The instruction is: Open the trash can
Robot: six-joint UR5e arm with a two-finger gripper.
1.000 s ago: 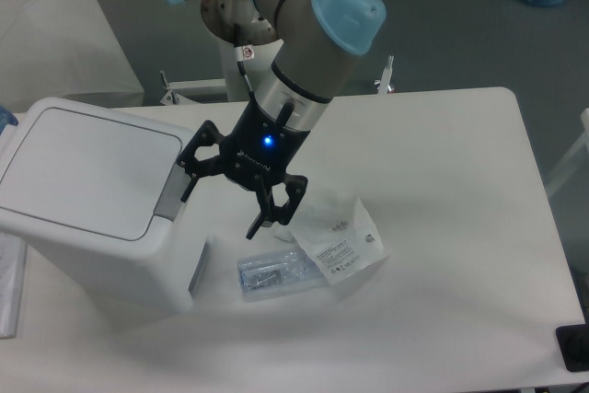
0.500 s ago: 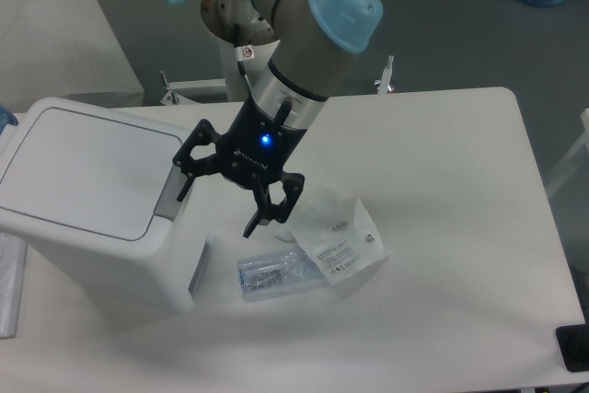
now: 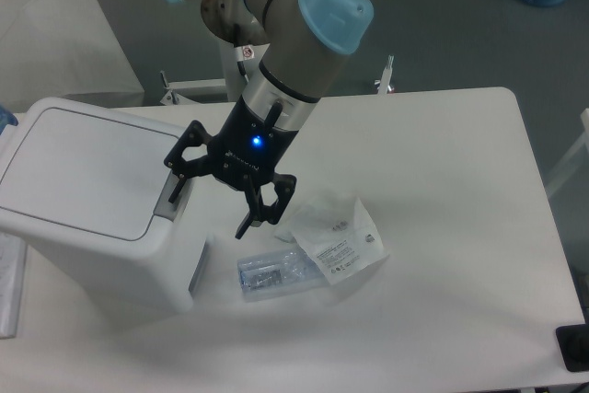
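1. The gripper (image 3: 212, 202) hangs from the arm with its two black fingers spread wide, and nothing is held between them.
2. One finger (image 3: 177, 183) is over the grey push button (image 3: 171, 197) of the trash can (image 3: 92, 204); I cannot tell if it touches the button or is only just above it.
3. The other finger (image 3: 250, 218) points down over the bare table (image 3: 442, 227), apart from the bin.
4. The trash can stands to the left of the gripper, on the left part of the table. Its flat lid (image 3: 87, 170) lies closed and level.
5. A small blue light (image 3: 255, 143) shines on the gripper body, above the fingers.
6. Below and to the right of the gripper lies a clear plastic bag with small metal parts (image 3: 273, 271).
7. Touching that bag, a second clear bag with a white paper label (image 3: 339, 235) lies further to the right of the fingers.
8. A grey pedal sticks out at the foot of the bin, below the gripper.
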